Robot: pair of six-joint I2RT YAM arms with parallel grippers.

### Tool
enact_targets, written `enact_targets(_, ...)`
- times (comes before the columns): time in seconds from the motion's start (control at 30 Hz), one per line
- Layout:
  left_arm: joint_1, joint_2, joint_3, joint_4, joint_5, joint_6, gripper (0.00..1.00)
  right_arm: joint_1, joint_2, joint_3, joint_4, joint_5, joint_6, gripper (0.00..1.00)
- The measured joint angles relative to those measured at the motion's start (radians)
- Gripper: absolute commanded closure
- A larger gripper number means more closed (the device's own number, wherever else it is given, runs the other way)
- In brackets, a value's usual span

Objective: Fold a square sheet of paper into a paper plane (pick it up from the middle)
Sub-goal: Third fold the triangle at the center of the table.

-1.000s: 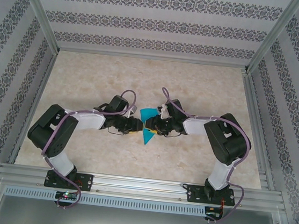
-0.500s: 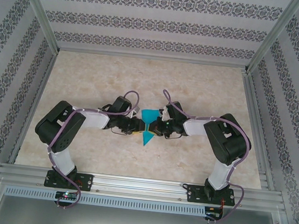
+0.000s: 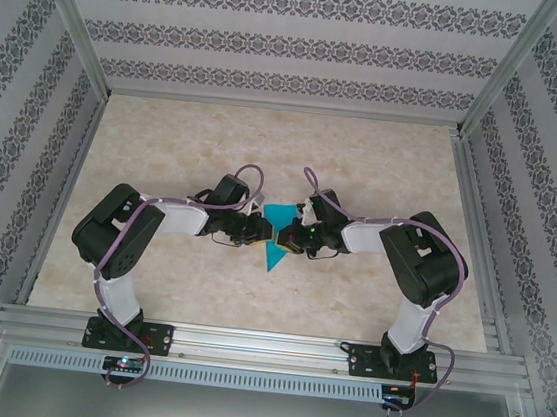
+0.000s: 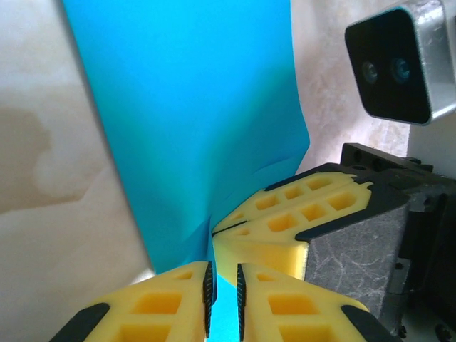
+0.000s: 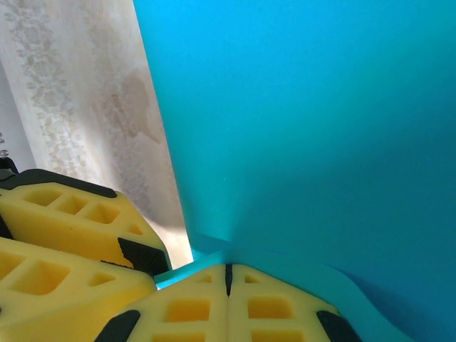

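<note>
Square sheet of paper [image 3: 273, 255] pinched in right claw [image 5: 228, 271], left claw [image 4: 222, 278] barely parted around it.

No words, numbers, labels or signs can be read anywhere. The square sheet of paper [image 4: 192, 107] is plain blue with nothing written on it. The walls [image 3: 297, 45] at 12 o'clock have only rows of a flower pattern, not letters.
</note>
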Motion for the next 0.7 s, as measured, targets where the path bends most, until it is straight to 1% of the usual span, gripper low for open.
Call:
enact_targets(0.07,0.000,0.000,0.003,-0.015,-0.004,0.013,0.83,0.000,0.000,0.000,0.000,0.000,0.000,0.95)
enact_targets(0.17,0.000,0.000,0.011,-0.045,-0.013,0.034,0.85,0.000,0.000,0.000,0.000,0.000,0.000,0.94)
enact_targets(0.3,0.000,0.004,0.029,-0.082,-0.023,0.061,0.92,0.000,0.000,0.000,0.000,0.000,0.000,0.94)
enact_targets(0.37,0.000,0.010,0.042,-0.099,-0.026,0.072,0.93,0.000,0.000,0.000,0.000,0.000,0.000,0.93)
enact_targets(0.47,0.000,0.019,0.060,-0.120,-0.031,0.090,0.98,0.000,-0.007,0.000,-0.004,0.000,-0.001,0.89)
enact_targets(0.7,0.000,0.049,0.090,-0.177,-0.065,0.129,0.99,-0.003,-0.058,0.000,-0.023,0.000,-0.016,0.81)
